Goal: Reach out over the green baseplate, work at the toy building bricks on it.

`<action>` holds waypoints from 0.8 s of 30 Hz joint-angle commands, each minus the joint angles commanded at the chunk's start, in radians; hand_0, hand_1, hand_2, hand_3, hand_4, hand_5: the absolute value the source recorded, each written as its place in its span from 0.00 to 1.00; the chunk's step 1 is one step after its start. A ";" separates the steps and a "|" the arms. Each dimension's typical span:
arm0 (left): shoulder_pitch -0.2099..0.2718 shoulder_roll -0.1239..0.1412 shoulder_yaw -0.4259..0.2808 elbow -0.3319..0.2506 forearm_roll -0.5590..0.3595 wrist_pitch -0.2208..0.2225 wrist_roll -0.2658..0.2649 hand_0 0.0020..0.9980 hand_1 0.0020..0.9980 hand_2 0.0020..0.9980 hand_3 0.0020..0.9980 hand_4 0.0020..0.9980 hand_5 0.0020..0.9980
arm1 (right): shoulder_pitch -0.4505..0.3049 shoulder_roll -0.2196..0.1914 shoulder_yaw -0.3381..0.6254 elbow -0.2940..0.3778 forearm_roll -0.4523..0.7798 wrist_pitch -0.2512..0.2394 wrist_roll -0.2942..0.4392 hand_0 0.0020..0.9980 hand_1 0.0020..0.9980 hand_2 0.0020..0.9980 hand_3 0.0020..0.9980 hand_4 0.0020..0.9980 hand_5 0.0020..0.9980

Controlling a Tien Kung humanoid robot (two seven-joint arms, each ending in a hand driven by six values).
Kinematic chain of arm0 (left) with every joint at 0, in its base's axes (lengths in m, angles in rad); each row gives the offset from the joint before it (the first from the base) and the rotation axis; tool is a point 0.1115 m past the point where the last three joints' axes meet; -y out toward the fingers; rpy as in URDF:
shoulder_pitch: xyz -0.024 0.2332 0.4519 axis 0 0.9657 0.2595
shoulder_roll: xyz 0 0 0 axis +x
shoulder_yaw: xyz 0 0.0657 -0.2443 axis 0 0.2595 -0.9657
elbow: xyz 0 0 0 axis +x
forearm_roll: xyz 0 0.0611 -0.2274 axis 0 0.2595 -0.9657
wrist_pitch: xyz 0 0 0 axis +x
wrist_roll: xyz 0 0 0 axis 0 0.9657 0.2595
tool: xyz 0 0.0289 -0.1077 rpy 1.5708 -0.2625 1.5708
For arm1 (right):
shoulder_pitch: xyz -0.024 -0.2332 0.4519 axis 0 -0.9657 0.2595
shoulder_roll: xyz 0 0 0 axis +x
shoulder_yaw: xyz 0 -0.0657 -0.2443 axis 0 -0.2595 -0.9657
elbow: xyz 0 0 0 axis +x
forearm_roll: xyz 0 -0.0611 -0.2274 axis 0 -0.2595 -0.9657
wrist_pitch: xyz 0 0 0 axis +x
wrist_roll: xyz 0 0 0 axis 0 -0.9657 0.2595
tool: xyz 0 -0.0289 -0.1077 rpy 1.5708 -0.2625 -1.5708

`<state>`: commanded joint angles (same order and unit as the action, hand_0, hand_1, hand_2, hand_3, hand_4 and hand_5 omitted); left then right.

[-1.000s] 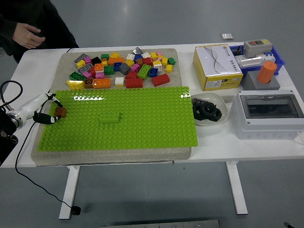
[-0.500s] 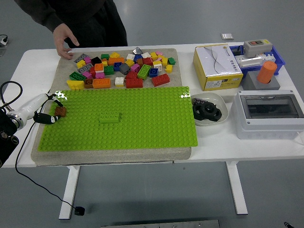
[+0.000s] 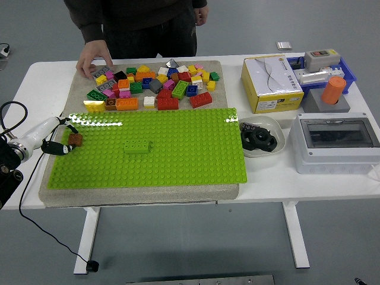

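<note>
At the green baseplate [image 3: 148,148]'s left edge, the left hand [image 3: 58,138] pinches a brown brick [image 3: 75,139].

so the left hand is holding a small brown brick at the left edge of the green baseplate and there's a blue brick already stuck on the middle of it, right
Not quite: the brick on the middle of the green baseplate is green, not blue. The head view shows it. The rest stands: the left hand holds a small brown brick at the baseplate's left edge.

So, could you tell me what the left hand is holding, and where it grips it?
The left hand pinches a small brown brick by its sides, at the baseplate's left edge.
</note>
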<state>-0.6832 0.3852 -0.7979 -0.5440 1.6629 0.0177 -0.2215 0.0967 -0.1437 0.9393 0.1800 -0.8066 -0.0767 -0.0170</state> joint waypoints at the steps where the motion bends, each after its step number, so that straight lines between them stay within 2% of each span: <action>1: 0.001 0.000 0.001 0.000 0.000 0.001 0.000 0.91 0.96 0.92 0.56 0.77 0.00 | -0.001 0.000 0.000 0.000 -0.001 0.000 0.000 0.69 0.61 0.73 0.72 0.74 0.83; 24: 0.000 0.001 0.000 -0.004 0.002 0.009 0.002 0.90 0.96 0.92 0.57 0.79 0.00 | -0.005 0.003 -0.002 0.000 0.005 0.000 0.003 0.68 0.61 0.73 0.72 0.74 0.83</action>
<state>-0.6832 0.3866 -0.7983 -0.5481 1.6652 0.0265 -0.2200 0.0913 -0.1402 0.9370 0.1800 -0.8021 -0.0767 -0.0139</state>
